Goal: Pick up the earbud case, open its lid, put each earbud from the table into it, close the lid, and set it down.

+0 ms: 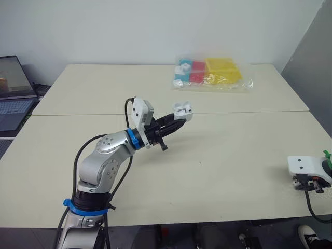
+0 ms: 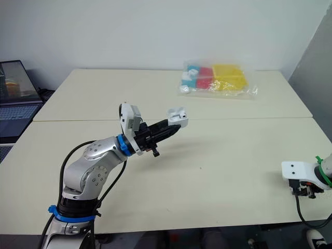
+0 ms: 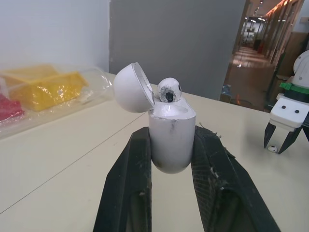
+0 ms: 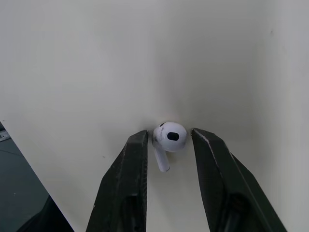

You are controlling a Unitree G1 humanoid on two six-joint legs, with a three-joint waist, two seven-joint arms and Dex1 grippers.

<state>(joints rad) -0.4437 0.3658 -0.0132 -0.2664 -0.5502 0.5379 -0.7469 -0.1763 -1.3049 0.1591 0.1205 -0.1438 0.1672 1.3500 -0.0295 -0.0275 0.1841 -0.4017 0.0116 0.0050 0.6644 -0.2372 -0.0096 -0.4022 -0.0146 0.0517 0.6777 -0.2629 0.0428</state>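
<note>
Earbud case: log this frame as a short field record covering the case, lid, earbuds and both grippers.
earbud case: clamped upright in the left gripper, above the table
lid: open
first earbud: seated in the case
second earbud: lying on the table
right gripper: fingers open on either side of the second earbud
remaining: insert second earbud, close lid, set down
background: bag of coloured items, far side

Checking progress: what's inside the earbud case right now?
One earbud pokes out of the open earbud case; its stem and the rest of the interior are hidden by the case's walls.
</note>
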